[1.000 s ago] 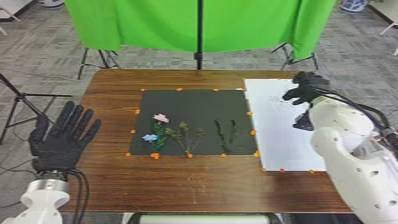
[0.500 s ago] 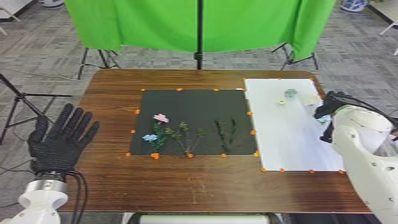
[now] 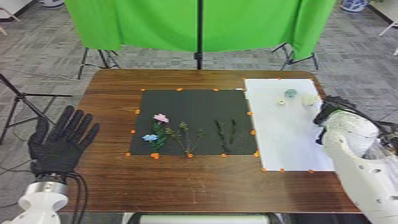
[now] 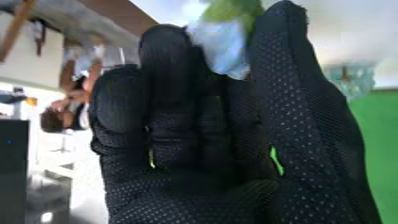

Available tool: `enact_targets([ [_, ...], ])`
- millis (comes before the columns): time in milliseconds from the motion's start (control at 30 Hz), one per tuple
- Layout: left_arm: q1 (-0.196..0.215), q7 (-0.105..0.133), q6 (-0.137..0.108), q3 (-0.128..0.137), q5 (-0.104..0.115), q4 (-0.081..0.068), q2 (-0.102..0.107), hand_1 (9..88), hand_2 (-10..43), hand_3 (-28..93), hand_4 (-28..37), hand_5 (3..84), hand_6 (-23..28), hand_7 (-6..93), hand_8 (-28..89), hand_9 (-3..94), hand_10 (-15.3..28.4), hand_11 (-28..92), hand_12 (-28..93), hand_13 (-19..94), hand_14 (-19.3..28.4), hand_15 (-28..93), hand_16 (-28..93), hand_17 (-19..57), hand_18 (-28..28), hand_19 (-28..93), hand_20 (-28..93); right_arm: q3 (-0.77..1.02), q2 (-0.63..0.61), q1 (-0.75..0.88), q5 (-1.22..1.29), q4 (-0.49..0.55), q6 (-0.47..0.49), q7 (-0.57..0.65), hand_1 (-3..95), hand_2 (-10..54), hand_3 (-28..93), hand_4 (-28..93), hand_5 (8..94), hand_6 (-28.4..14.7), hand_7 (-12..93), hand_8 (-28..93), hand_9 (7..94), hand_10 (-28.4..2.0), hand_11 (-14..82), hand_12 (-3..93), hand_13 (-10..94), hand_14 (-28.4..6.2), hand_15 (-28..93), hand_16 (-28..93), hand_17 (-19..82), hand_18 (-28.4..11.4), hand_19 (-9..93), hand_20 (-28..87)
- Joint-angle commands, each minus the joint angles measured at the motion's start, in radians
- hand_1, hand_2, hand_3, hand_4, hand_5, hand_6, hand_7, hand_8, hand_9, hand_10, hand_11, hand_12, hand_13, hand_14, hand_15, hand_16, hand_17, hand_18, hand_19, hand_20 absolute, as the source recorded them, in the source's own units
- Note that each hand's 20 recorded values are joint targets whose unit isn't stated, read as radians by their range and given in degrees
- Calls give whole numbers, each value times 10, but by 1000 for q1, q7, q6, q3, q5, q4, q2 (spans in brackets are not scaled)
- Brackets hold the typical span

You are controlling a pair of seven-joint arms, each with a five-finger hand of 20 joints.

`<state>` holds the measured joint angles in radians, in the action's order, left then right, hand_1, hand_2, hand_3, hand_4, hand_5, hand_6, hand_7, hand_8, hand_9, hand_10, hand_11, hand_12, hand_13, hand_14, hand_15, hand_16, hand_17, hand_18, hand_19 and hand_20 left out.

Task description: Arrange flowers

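Note:
On the dark mat (image 3: 188, 107) lie a pink flower (image 3: 161, 118), a blue flower (image 3: 150, 137), thin leafy stems (image 3: 184, 137) and a dark green stem (image 3: 222, 135). My right hand (image 3: 330, 112) is over the right edge of the white sheet (image 3: 282, 137). In the right wrist view, that hand (image 4: 195, 165) has its fingers curled in, with a pale-blue and green thing (image 4: 220, 42) between thumb and fingers; whether they touch it I cannot tell. My left hand (image 3: 59, 147) is open, left of the dark mat.
At the sheet's far end stand a teal object (image 3: 290, 93), a small yellowish one (image 3: 281, 102) and a whitish one (image 3: 309, 100). Orange markers (image 3: 155, 156) edge the dark mat. Beyond the wooden table (image 3: 187, 187) hangs a green cloth (image 3: 249, 30).
My right hand has moved from the sheet's far end toward its right edge and nearer, uncovering the small objects there. A teal patch beside it half a second ago is now covered. The left hand has barely shifted.

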<state>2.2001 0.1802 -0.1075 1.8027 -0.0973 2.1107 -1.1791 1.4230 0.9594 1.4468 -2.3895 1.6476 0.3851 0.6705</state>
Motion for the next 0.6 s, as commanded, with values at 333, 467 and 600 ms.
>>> enact_targets([
  [333,25,4,-11,-3,7,5,-9,248,134,699,-283,431,81,104,-74,372,146,138,136,285,154,314,-17,-48,154,299,167,-202,41,-85,-46,190,-55,-240,696,-95,618,-283,758,-12,380,176,854,-107,155,530,771,-47,433,511,508,-160,870,292],
  [467,25,2,-6,-6,3,7,-3,248,135,697,-283,431,81,104,-74,372,144,138,136,285,154,314,-17,-48,154,300,167,-292,100,-155,-48,221,-58,-327,696,-95,622,-283,757,-14,378,178,852,-109,155,533,770,-49,433,514,508,-160,871,293],
  [600,23,4,-14,-11,8,4,-1,249,135,696,-283,431,81,105,-74,373,144,138,137,285,154,313,-16,-49,154,299,167,-390,200,-233,-83,165,-44,-404,696,-95,625,-283,756,-15,377,181,851,-111,155,534,768,-51,435,517,507,-160,872,294],
])
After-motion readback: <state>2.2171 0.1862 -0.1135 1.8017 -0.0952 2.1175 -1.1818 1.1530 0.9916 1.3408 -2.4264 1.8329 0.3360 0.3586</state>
